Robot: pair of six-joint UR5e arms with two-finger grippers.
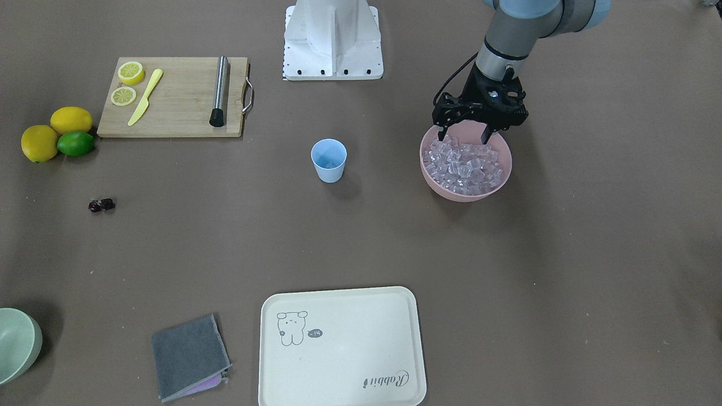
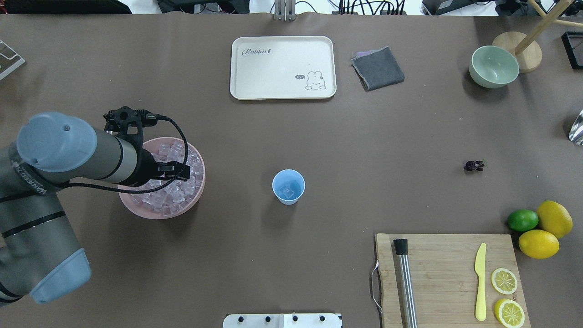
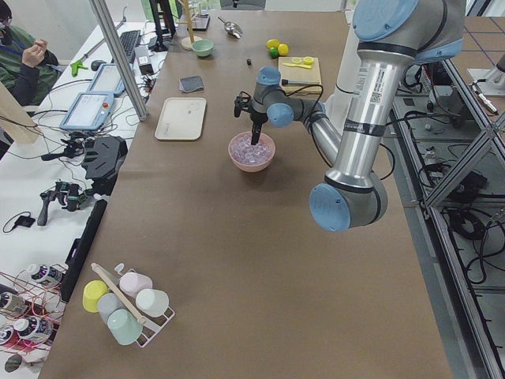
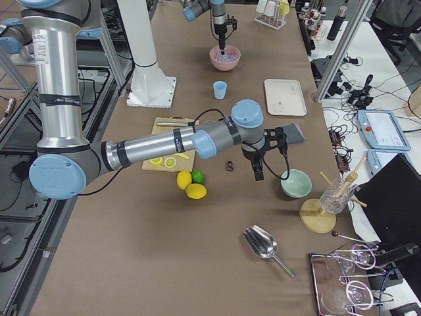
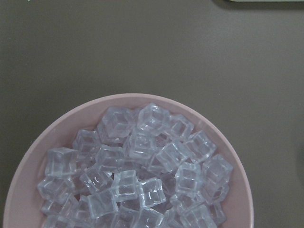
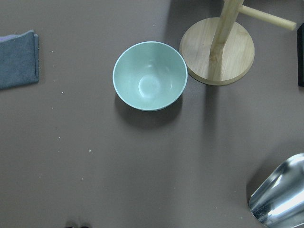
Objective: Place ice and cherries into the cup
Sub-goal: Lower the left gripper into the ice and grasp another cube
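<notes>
The light-blue cup (image 2: 288,187) stands upright mid-table with one ice cube in it. Many more ice cubes (image 1: 462,166) fill the pink bowl (image 1: 445,192). My left gripper (image 1: 465,134) hangs open over the bowl's robot-side half, its fingertips just above the ice (image 5: 142,175) and nothing between them. The dark cherries (image 2: 473,166) lie on the table far off on my right side. My right gripper (image 4: 258,174) shows only in the exterior right view, above the table between the cherries (image 4: 229,165) and the green bowl; I cannot tell whether it is open or shut.
A cutting board (image 2: 446,278) carries a steel muddler, a yellow knife and lemon slices. Two lemons and a lime (image 2: 523,220) sit beside it. At the far edge are a cream tray (image 2: 282,68), a grey cloth (image 2: 378,68), a pale green bowl (image 6: 149,76), a wooden stand (image 6: 218,52) and a metal scoop (image 6: 280,199).
</notes>
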